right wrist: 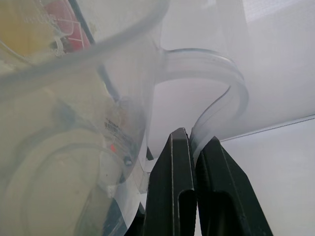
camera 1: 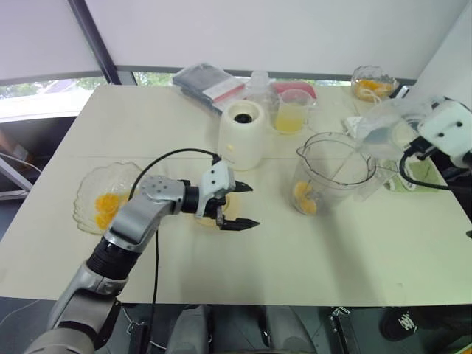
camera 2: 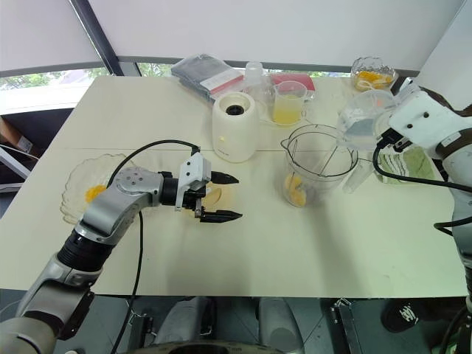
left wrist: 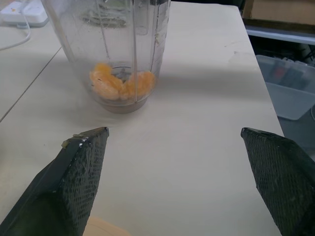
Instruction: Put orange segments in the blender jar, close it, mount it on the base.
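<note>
My right fingers (right wrist: 182, 167) pinch the clear jug (camera 2: 363, 122) by its handle, left fingers (left wrist: 74, 177) gaping and empty, while the jar (camera 2: 328, 184), segments (camera 2: 295, 190) inside, stands on the table (camera 2: 295, 251) near the jug, so I'd square it over the rim before tipping

Likely a lab test room. Past the left fingers (left wrist: 74, 182) lie a plain cream worktable (left wrist: 197, 147) and a white power strip (left wrist: 19, 12).

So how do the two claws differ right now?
The left claw is open and empty; the right claw is shut on the handle of the clear jug. The left claw hangs low over the table; the right claw is raised near the blender jar. Both have black fingers.
</note>
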